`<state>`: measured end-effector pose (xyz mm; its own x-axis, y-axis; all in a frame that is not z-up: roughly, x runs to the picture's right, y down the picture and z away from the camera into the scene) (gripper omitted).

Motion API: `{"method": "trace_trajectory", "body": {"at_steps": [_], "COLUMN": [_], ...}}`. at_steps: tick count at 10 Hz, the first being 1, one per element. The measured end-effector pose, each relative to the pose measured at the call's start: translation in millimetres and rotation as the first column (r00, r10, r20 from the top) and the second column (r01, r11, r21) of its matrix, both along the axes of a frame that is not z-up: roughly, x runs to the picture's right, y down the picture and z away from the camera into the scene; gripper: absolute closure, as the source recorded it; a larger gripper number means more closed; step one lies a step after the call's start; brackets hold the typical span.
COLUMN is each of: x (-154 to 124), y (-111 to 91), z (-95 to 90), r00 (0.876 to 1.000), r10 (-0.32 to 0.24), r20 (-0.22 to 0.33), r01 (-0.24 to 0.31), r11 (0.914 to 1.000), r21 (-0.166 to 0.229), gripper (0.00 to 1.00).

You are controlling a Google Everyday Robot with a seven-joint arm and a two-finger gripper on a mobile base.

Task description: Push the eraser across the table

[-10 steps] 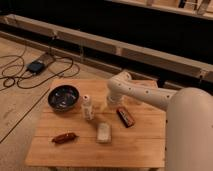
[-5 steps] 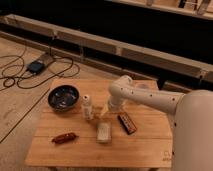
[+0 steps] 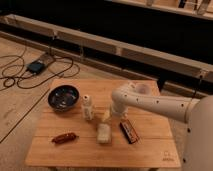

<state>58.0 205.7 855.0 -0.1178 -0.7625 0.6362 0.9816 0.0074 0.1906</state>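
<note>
The desk [image 3: 150, 150] is a square top of light wooden slats, seen from above and slightly to one side, standing on a pale floor where dark cables [image 3: 20, 75] loop off to the left. The white arm [image 3: 160, 102] reaches in from the lower right, runs leftward over the desk, bends at a rounded elbow and drops toward the middle of the surface. The tool [image 3: 109, 118] at its end hangs low just above the pale block, near the small bottle; I cannot tell how its fingers stand.

A dark round bowl [image 3: 63, 97] sits toward the left rear of the desk. To its right stands a small whitish bottle [image 3: 88, 107], upright, close beside the tool. In front of the tool lies a whitish-beige block [image 3: 103, 133], flat on the slats. The eraser [image 3: 129, 132], dark-faced with reddish edges, lies flat just right of that block and below the arm's bend, set at a slant, touching the tool, which is pushing it. A red-brown sausage-shaped item [image 3: 64, 137] lies near the left front, well clear of the rest.
</note>
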Motion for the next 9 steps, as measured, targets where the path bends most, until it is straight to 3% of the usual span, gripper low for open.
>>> {"method": "trace_trajectory", "body": {"at_steps": [9], "x": [15], "y": [47], "z": [-41.8], "r00": [0.992], "r10": [0.09], "r20": [-0.087], "r01": [-0.093], "r11": [0.9951], "r21": [-0.034], "gripper": [0.2]}}
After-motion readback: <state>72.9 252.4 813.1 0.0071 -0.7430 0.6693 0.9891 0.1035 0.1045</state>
